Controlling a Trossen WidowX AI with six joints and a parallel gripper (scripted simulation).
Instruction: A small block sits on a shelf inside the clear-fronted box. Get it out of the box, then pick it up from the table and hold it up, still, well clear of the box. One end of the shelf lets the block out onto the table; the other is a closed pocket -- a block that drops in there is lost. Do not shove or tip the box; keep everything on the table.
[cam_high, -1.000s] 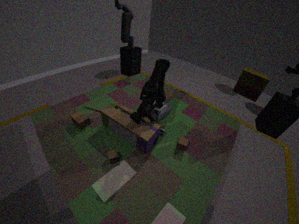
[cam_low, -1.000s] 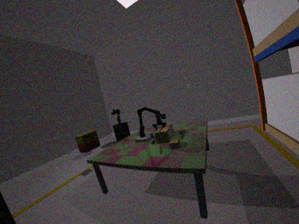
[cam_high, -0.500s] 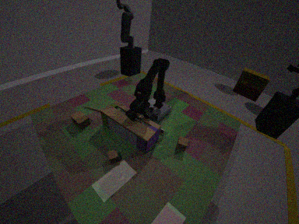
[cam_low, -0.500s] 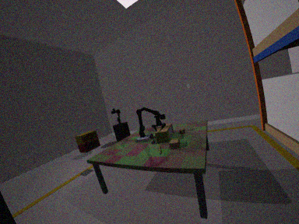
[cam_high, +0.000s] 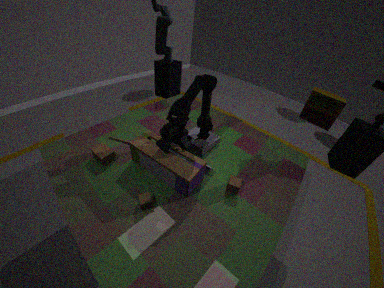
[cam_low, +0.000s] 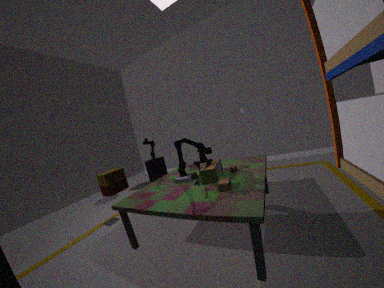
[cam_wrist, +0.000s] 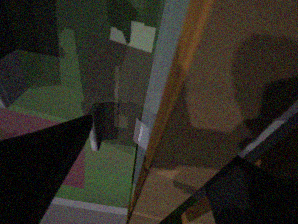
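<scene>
The long tan-topped box (cam_high: 167, 165) lies in the middle of the checkered table, with a purple end facing the front right. It also shows in the exterior view (cam_low: 210, 172). My gripper (cam_high: 167, 146) is open and empty, low over the top of the box near its far long edge. In the wrist view the fingers (cam_wrist: 165, 145) straddle the box's orange edge, with the tan top (cam_wrist: 225, 90) on the right. A small pale piece sits against that edge. I cannot tell whether it is the block. The shelf inside is too dark to make out.
Three loose wooden blocks lie on the table: left (cam_high: 103, 152), front (cam_high: 146, 199), right (cam_high: 233, 184). The arm's grey base (cam_high: 204, 142) stands just behind the box. A second dark arm on a pedestal (cam_high: 166, 75) and dark crates (cam_high: 357, 145) stand off the table.
</scene>
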